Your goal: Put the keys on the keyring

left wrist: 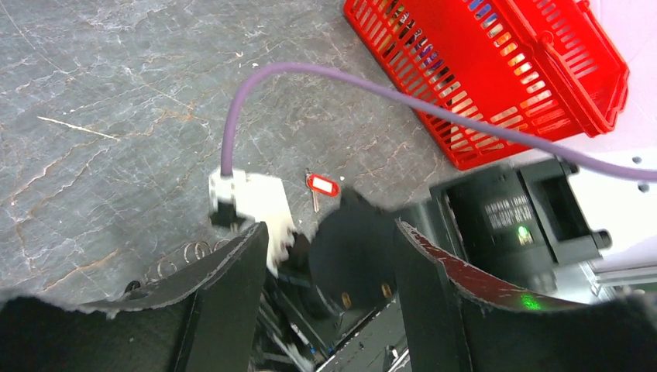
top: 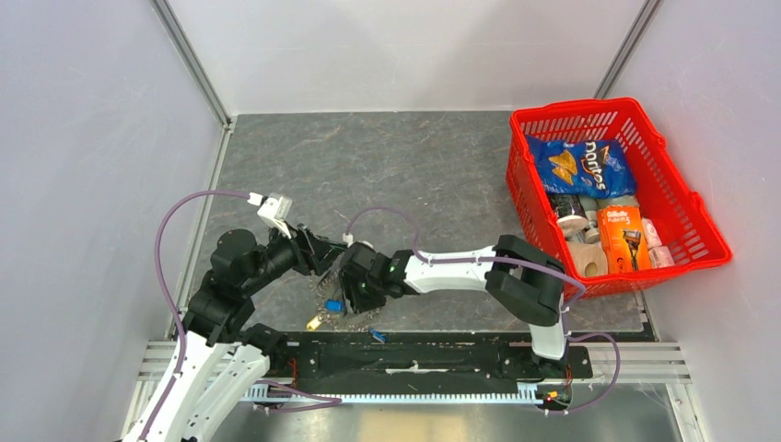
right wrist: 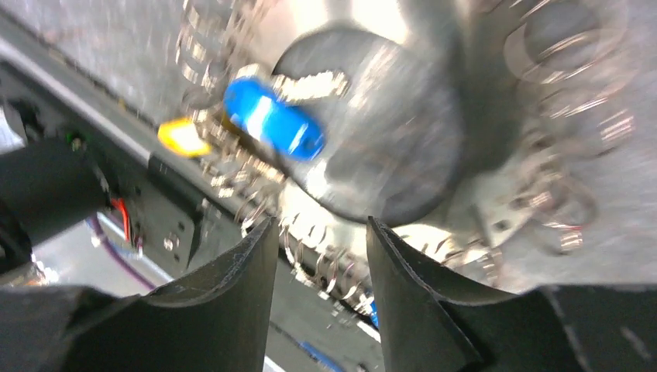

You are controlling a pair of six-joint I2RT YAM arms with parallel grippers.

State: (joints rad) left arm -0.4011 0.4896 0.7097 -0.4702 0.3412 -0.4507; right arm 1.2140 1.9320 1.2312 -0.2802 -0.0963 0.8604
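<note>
- Hovering over the keyring (right wrist: pixel 364 22), the right end effector (right wrist: pixel 318 229) has its fingers partly apart and holds nothing.
- Blue-tagged key (right wrist: pixel 271 124) lies at the keyring just ahead of its tips, with the yellow tag (right wrist: pixel 182 136) further left.
- Left end effector (left wrist: pixel 329 232) is spread wide and empty.
- Red-tagged key (left wrist: pixel 321 186) lies on the bench (left wrist: pixel 116 93) just beyond the left tips.

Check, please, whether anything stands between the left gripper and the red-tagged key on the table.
Yes: the right arm's black wrist and its white camera sit directly ahead of the open left gripper, and the red-tagged key lies on the table just beyond them.
</note>
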